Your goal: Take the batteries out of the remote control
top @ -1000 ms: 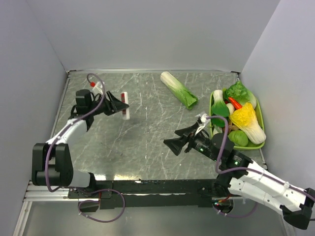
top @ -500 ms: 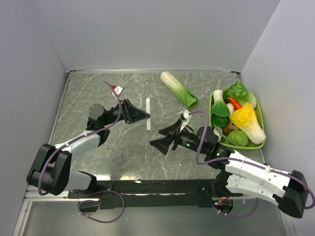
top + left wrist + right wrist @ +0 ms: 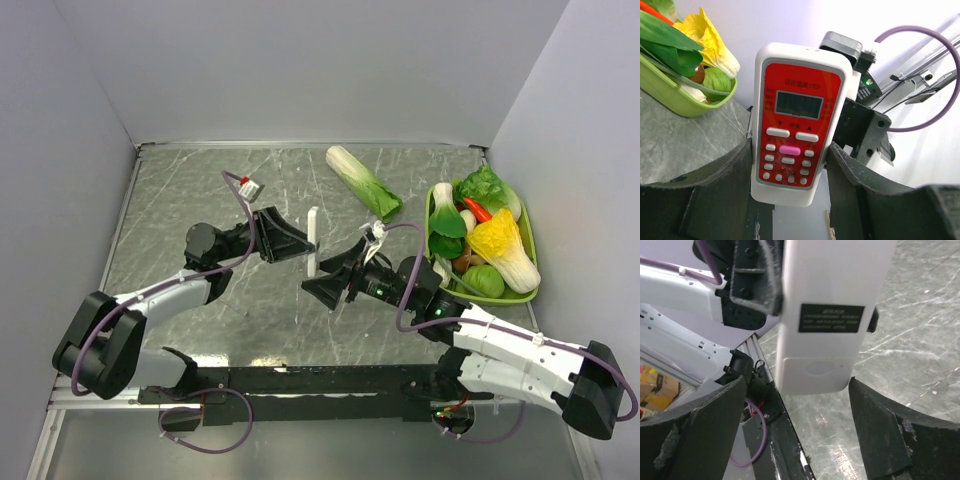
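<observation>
Jaws: left gripper (image 3: 303, 244) clamped on the sides of the remote control (image 3: 797, 125); right gripper (image 3: 795, 432) spread wide, empty.
Change: remote control carried from the left of the table (image 3: 200, 200) to its middle, upright in the air; right gripper now just behind it.
Back: battery cover (image 3: 816, 371) shut, batteries hidden.
Meaning: likely positioned for opening that cover.

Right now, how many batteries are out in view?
0. None shows on the table or in either gripper. The left gripper holds the remote control upright; its back cover, facing the open right gripper, is shut, so any batteries are hidden inside.
</observation>
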`<state>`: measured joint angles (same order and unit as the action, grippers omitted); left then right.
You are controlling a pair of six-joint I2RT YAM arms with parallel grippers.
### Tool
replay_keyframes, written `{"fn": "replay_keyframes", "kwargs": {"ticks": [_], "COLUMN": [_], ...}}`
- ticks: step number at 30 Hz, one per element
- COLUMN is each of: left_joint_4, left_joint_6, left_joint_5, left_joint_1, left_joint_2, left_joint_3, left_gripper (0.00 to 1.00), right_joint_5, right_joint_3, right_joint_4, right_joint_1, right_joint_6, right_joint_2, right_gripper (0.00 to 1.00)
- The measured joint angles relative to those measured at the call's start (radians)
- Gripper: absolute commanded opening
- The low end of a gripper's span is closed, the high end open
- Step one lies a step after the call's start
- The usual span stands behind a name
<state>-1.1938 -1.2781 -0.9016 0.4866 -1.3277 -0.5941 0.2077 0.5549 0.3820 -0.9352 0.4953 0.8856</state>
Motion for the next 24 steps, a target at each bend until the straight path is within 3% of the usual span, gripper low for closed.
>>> {"fn": "replay_keyframes", "kwargs": {"ticks": [3, 9, 16, 17, 18, 21, 24], "left_joint_4": [0.0, -0.026, -0.002, 0.009, 0.021, 0.06, 0.126], "left_joint_6": [0.001, -0.009, 0.006, 0.015, 0.026, 0.049, 0.089], "left_joint_5": [0.001, 0.017, 0.035, 0.039, 0.042, 0.049, 0.063], "left_joint_1": [0.013, 0.036, 0.056, 0.058, 0.058, 0.058, 0.062], "left_joint_2": [0.01, 0.025, 0.063, 0.072, 0.081, 0.095, 0.111], "left_joint_3": [0.008, 0.021, 0.028, 0.028, 0.028, 0.028, 0.028], "left_gripper": [0.22, 0.24, 0.3, 0.34, 0.44, 0.64, 0.76], "right_joint_5": [-0.003, -0.009, -0.012, -0.012, -0.011, -0.012, -0.015], "right_joint_3": [0.001, -0.03, -0.086, -0.086, -0.085, -0.085, -0.084], "right_joint_4": [-0.001, 0.041, 0.108, 0.111, 0.112, 0.105, 0.09], "right_joint_1": [0.0, 0.0, -0.002, -0.003, -0.004, -0.005, -0.005], "right_joint_6": [0.006, 0.013, 0.014, 0.012, 0.009, 0.003, -0.009], "right_joint_2": [0.012, -0.009, -0.067, -0.067, -0.067, -0.064, -0.056], "right_gripper": [0.64, 0.59, 0.38, 0.37, 0.35, 0.33, 0.3]}}
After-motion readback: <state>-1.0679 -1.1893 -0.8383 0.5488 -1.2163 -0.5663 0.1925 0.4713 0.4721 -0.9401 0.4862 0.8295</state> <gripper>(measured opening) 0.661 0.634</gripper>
